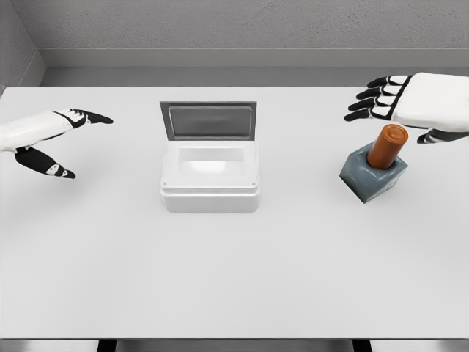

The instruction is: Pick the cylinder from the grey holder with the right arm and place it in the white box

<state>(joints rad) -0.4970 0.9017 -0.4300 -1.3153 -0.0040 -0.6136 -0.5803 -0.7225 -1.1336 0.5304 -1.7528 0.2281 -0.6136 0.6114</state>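
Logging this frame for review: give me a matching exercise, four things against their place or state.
Things:
1. cylinder
2. white box
3. left hand
4. right hand

States:
A. lid raised at the back
B. standing in the grey holder
C. open, above the table's left edge
D. open, just behind the cylinder's top

Pairs: 1-B, 2-A, 3-C, 4-D

My right robot hand (410, 103) hovers with fingers spread just behind the orange cylinder (386, 146), which stands tilted in the grey holder (374, 178). The white box (210, 176) sits open mid-surface (234, 279). My left robot hand (51, 139) hangs open at the far left.
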